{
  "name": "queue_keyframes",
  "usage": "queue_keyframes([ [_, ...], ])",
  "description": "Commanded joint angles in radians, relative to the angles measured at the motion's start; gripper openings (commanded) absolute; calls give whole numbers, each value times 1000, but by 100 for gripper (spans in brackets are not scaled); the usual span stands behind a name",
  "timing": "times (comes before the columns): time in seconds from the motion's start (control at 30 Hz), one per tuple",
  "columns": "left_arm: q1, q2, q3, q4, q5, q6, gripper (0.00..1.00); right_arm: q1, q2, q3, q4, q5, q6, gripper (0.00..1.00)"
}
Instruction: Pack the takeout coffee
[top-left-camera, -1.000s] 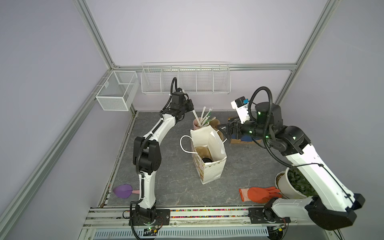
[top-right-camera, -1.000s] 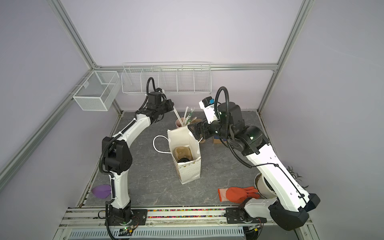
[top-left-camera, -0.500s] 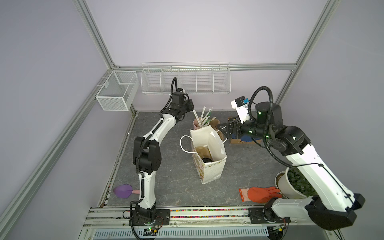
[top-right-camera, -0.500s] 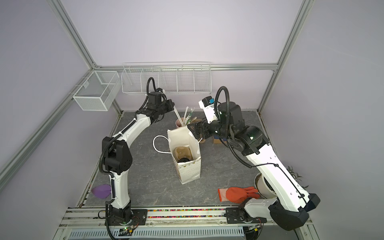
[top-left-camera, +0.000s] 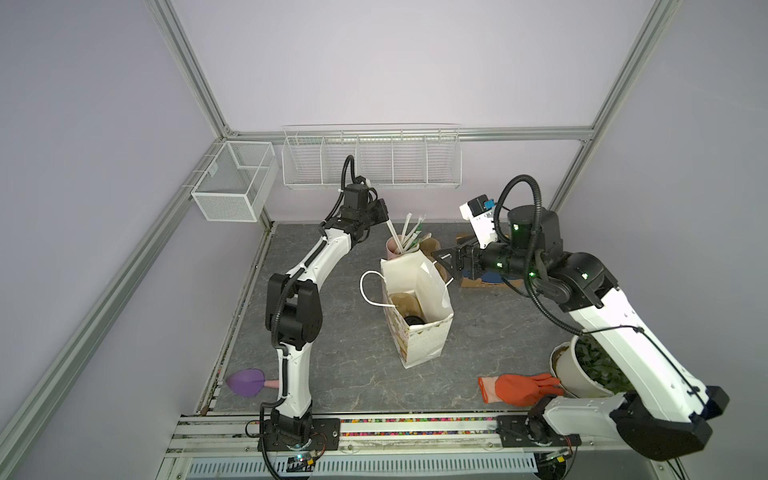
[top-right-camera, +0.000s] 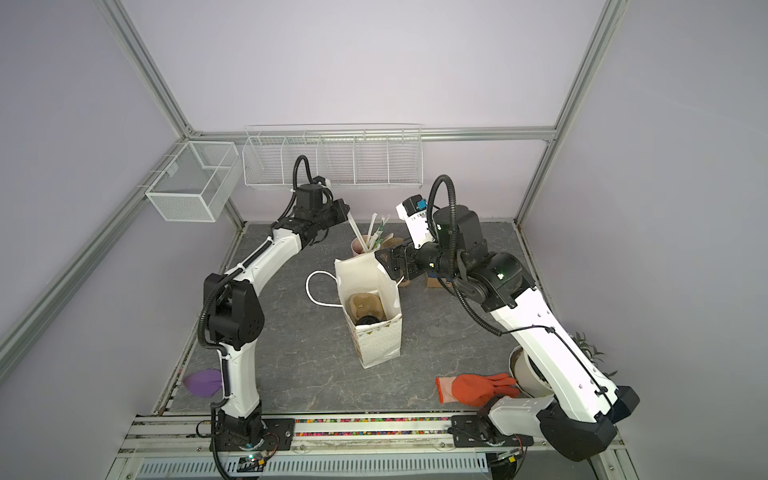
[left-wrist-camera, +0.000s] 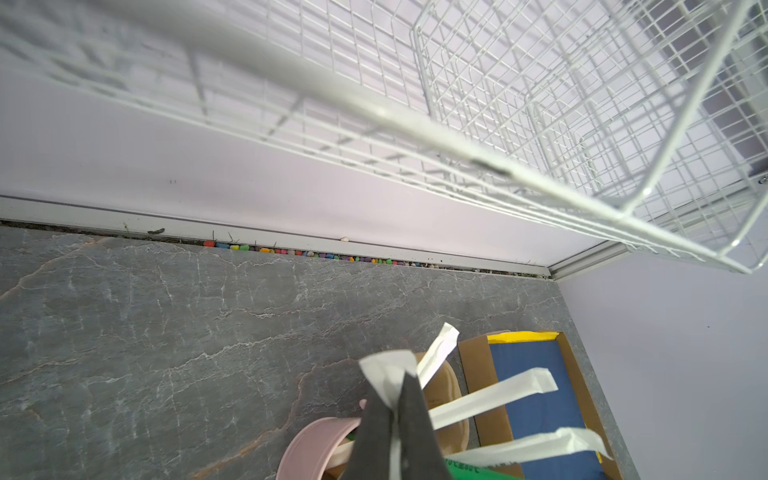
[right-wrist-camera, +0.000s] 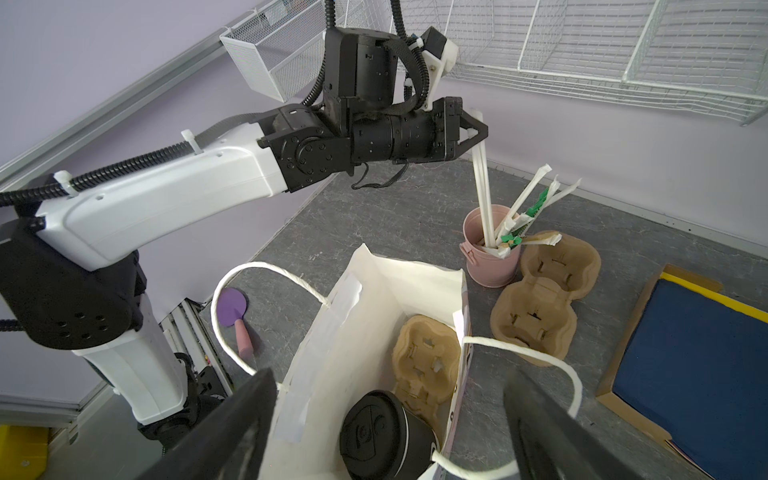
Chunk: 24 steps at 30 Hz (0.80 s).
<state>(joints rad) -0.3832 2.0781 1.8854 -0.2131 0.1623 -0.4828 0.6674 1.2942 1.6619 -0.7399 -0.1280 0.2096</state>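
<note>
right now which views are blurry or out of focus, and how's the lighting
Left wrist view: the left pincer on its straw and the near wire basket are soft; right wrist view: the right pincer fingers blur at the edge, the takeout coffee is sharp; both top views: even light, faint shadows, no glare.

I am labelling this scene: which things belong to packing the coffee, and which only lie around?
For the job: coffee cup and pulp carrier, both inside the paper bag; wrapped straw pinched by the left gripper; pink straw cup; open right gripper.
Lying about: spare carrier, purple trowel, orange glove, plant pot, blue box.
</note>
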Motion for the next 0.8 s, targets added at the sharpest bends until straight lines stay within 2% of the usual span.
queue_keyframes([
  [0.0,-5,-63,-20,41,14,35,0,-3,-18,-26,30,1,-3,88],
  [0.2,14,-111,-50,77,46,85,0,-4,-29,-58,55,-3,-6,88],
  [0.4,32,-135,-59,114,129,149,0,-4,-44,-91,78,-4,-16,88],
  [0.77,41,-128,-88,216,282,165,0,-5,-37,-126,137,1,-39,88],
])
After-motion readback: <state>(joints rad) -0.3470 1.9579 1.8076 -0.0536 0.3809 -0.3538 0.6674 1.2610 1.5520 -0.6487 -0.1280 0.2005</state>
